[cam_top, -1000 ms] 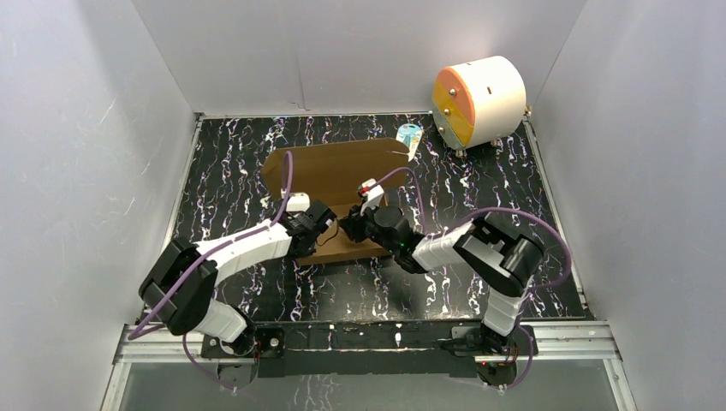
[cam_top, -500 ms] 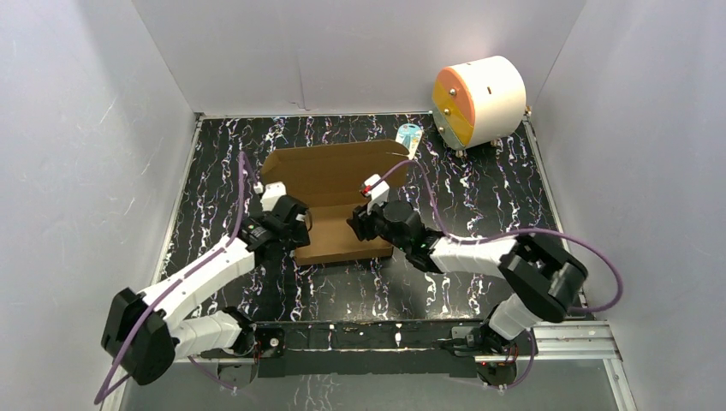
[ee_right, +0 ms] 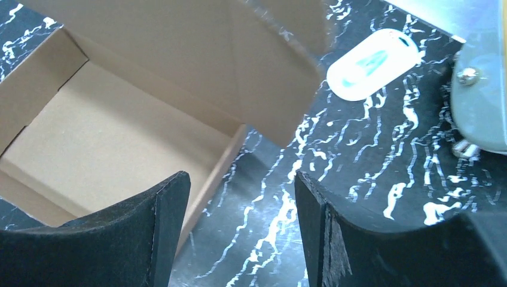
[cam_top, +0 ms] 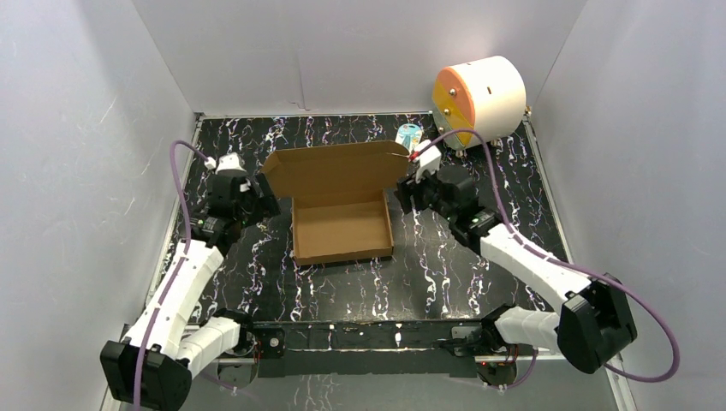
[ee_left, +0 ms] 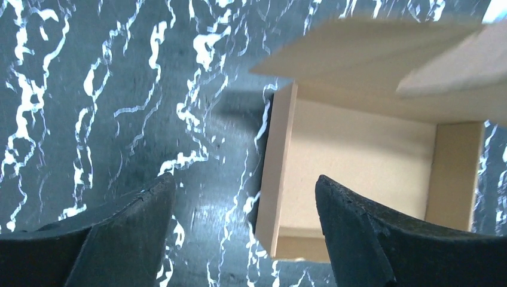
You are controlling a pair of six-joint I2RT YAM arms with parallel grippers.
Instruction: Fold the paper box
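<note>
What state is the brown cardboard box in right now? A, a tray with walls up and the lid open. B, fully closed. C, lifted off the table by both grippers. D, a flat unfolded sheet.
A: the paper box sits on the table with its side walls standing and its lid raised open at the far edge.

brown paper box (cam_top: 341,229) mid-table, tray formed, lid open, seemingly tilted back.

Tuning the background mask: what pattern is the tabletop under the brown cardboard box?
Black tabletop with white marble-like veins; best seen in the top external view.
</note>
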